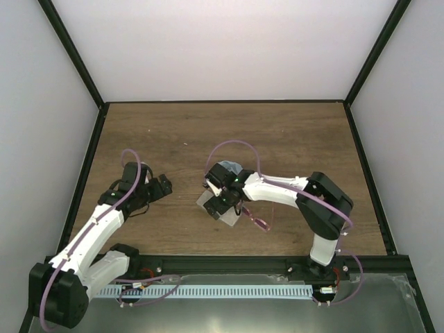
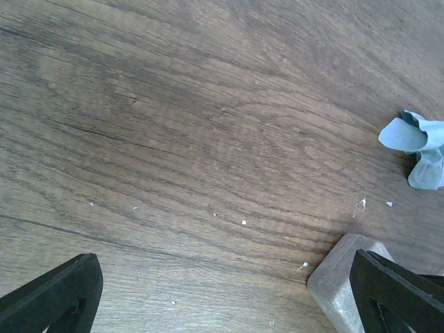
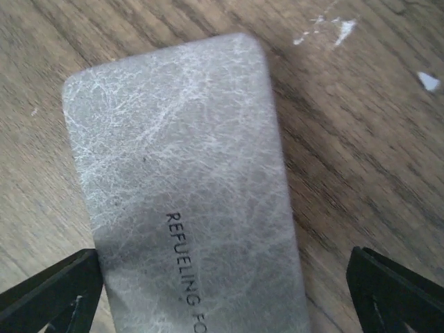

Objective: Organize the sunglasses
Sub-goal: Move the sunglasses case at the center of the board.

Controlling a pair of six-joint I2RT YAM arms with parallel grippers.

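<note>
From above, we see the sunglasses [image 1: 258,221] lying on the table [image 1: 291,139] just right of the grey case [image 1: 227,218], under the right arm.

Left wrist — the left gripper [image 2: 223,267] is spread wide over bare wood.

Right wrist — the right gripper [image 3: 222,267] is spread wide, one finger on either side of the case.

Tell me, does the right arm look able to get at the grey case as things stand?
Probably yes. The right gripper hangs open directly over the grey case, with one finger at each side, and nothing lies on top of the case.
</note>
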